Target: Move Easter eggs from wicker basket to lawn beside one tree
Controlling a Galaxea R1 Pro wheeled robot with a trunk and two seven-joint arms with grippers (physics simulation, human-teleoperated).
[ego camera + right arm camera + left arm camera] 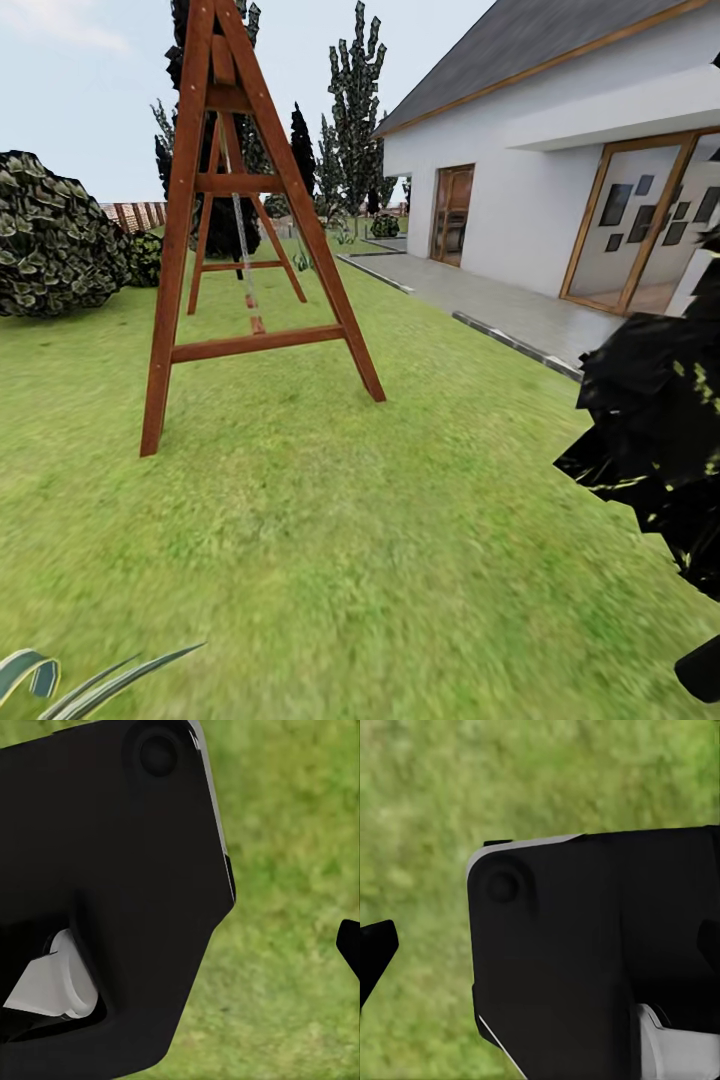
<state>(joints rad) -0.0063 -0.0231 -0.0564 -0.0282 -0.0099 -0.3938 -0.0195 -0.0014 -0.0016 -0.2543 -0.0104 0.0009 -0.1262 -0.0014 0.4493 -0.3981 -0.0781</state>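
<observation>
Where the wooden frame (pixel 235 250) stands, bare lawn (pixel 330 560), no jaws near.

Lawn (pixel 330 540): mottled green, wide, flat.

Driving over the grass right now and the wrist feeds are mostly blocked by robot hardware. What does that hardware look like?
Both wrist views show a large matte black housing with rounded corners, a round recessed dimple near one corner and a thin pale grey edge: left, right. A light grey, smooth rounded part sits at each one's base. A small black tip pokes in at each frame edge. No cables or markings visible.
</observation>
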